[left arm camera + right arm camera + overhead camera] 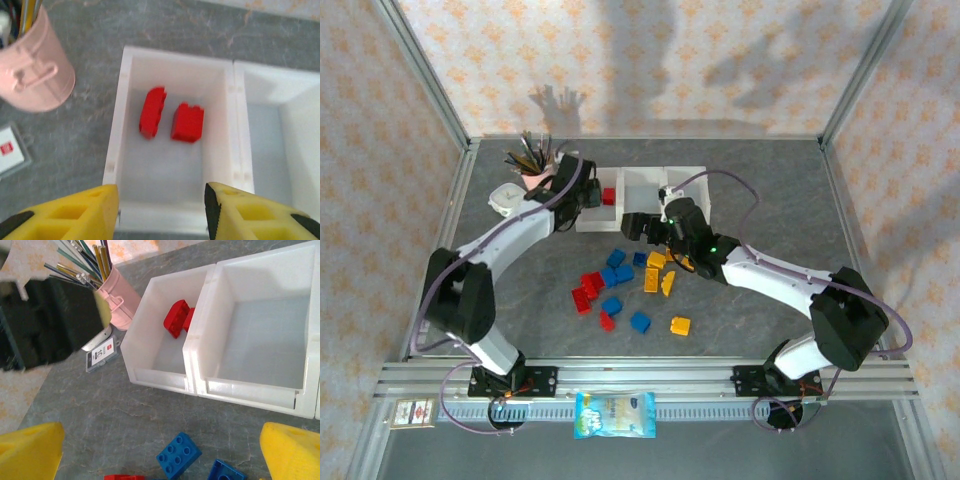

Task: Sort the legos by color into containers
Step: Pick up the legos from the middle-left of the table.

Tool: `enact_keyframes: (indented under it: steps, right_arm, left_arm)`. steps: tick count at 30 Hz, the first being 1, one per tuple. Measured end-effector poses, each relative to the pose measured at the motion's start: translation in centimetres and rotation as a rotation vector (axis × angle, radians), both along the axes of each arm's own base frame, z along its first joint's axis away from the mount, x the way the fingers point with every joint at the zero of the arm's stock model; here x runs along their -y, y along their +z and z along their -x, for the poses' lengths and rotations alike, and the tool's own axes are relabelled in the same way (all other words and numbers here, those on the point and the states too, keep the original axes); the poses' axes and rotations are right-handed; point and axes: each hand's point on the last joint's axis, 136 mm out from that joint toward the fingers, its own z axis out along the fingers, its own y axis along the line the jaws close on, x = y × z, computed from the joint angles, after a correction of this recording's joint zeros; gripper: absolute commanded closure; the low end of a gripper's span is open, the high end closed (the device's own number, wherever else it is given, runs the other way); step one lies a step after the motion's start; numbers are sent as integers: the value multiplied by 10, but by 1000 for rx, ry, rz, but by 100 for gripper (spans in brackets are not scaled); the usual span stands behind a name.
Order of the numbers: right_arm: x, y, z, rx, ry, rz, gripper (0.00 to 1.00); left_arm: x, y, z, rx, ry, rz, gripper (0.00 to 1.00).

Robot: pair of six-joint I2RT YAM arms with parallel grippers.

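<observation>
Left wrist view is looking down past the left arm's fingers, which are standing spread apart with nothing between them. Off to their left, a pink cup of brushes is sitting on the grey bench. Straight ahead of the fingertips, the leftmost of three joined white bins is holding two red bricks, which are lying side by side without touching.

Top external view is showing these fingers hanging over that leftmost bin. The loose bricks are lying on the bench nearer the arm bases, between the two arms. A red cluster is sitting closest to the left arm, blue bricks are lying in the middle, and yellow bricks are lying nearest the right arm.

Right wrist view is showing the right arm's fingers spread wide and gripping nothing. They are hovering above the bench just in front of the bins. Two of the blue bricks are lying on the bench between the fingertips. The bin with the red bricks is sitting ahead and to their left.
</observation>
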Motion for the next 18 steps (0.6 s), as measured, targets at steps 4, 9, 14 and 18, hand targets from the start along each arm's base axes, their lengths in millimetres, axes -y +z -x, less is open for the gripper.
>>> enact_keyframes:
  steps: [4,9,14,18]
  right_arm:
    - [-7,-9,12,-20,38,26,0]
    - [-22,-27,41,-53,113,77,0]
    - [-29,-42,60,-78,156,106,0]
    - [-25,-57,68,-109,160,127,0]
  left_arm:
    - [4,-24,46,-56,-26,1,47]
    - [8,-48,94,-123,-41,14,45]
    - [14,-68,128,-170,-44,40,43]
    - [14,-88,145,-220,-28,43,43]
